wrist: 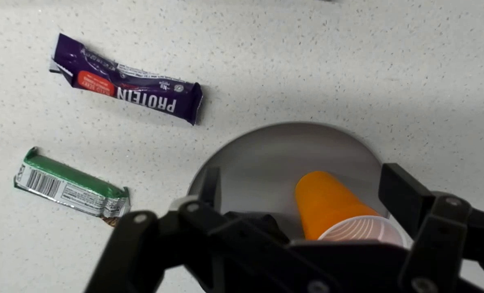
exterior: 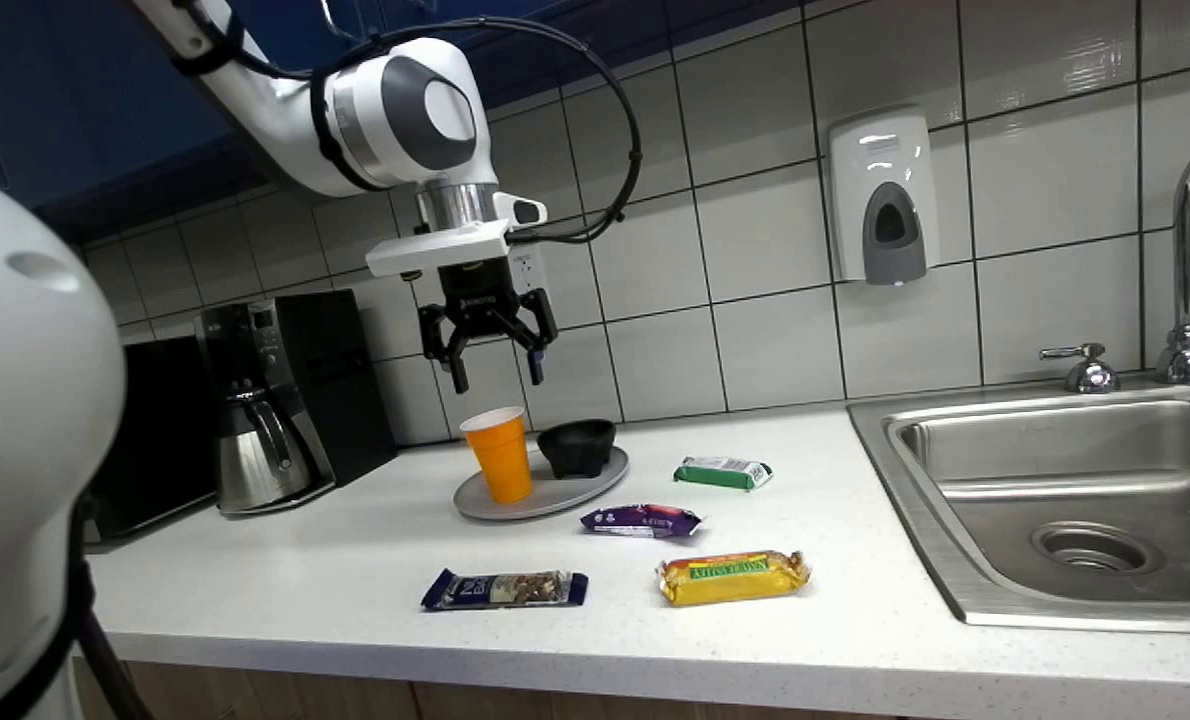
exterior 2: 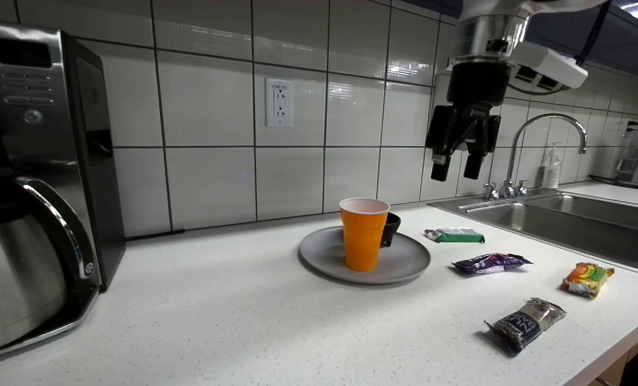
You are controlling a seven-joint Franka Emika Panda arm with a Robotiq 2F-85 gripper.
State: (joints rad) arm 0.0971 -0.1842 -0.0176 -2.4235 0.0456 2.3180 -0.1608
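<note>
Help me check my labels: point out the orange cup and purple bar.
Orange cup [exterior 2: 363,237], in an exterior view: middle of its side.
Purple bar [wrist: 129,85], in the wrist view: middle of its wrapper.

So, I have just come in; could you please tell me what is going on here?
A robot arm is over the counter, and its tool hangs open, holding and touching nothing. Below, an orange cup and a black bowl stand on a grey plate; in the wrist view, the cup appears between the jaws. A green bar, a purple bar, a yellow bar and a dark blue bar lie wrapped on the counter, off the plate.
</note>
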